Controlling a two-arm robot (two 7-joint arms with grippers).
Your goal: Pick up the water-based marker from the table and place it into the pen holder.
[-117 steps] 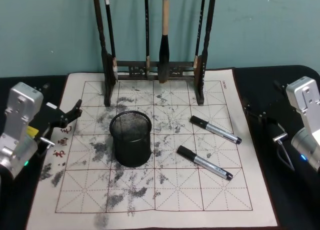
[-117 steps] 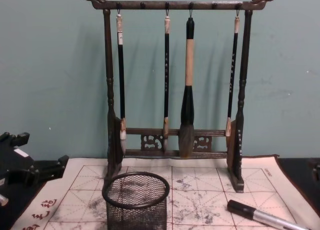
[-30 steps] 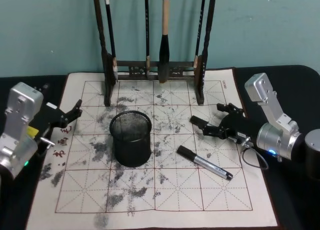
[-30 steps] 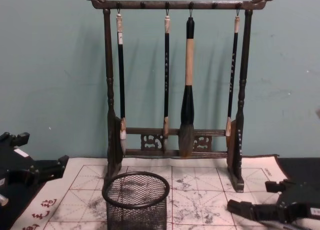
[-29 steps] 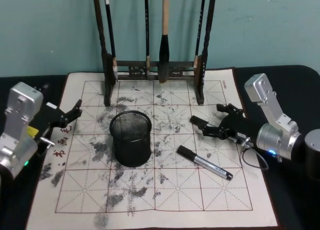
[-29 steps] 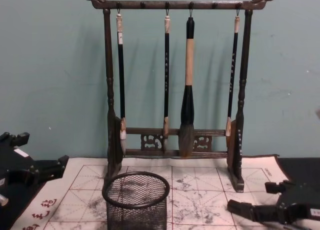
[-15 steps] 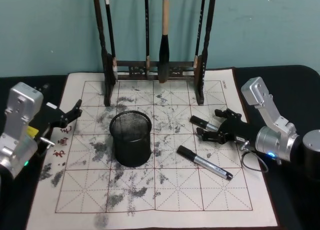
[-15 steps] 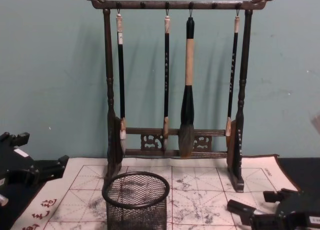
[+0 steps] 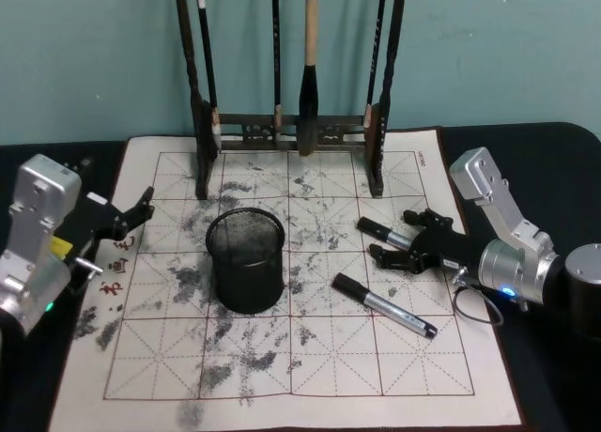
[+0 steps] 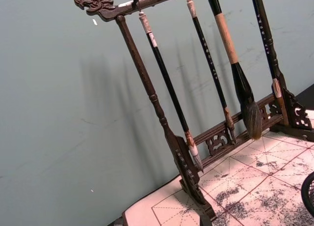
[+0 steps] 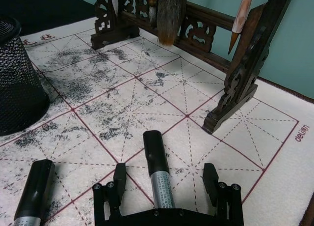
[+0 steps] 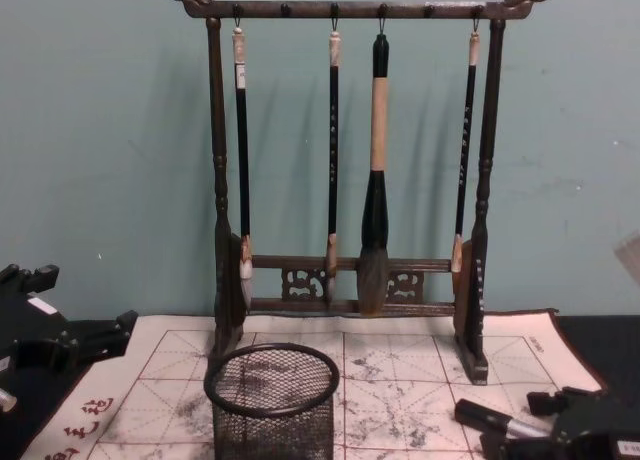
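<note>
fingers [image 11: 119, 179] of the right gripper [image 9: 390, 237] are spread wide, one each side of the far water-based marker [image 9: 373, 228]. the right wrist view shows clear gaps on both sides, so nothing is grasped yet. that marker lies flat on the white mat [image 9: 310, 357], right of centre in the head view, cap end toward the frame's centre and barrel running in between the fingers. a second marker [image 9: 383, 305] lies just below it in the frame, apart from it and untouched. the pen holder [image 9: 246, 282] stands upright left of centre, well apart from both markers, and looks empty from above. the brush rack [image 9: 291, 122] stands at the top of the frame behind it. the left gripper [image 9: 141, 211] sits parked at the left edge by the mat's border, fingers apart, holding nothing. the table [image 9: 526, 141] shows dark at the upper right past the mat.

progress, as i judge it: early. reach & line-up look done. the squeeze, lift, carry over to the holder and drop-in are all left. next the jaws need to close square on the barrel w/o rolling it. the 2nd marker is near enough that a low finger could nudge it.
</note>
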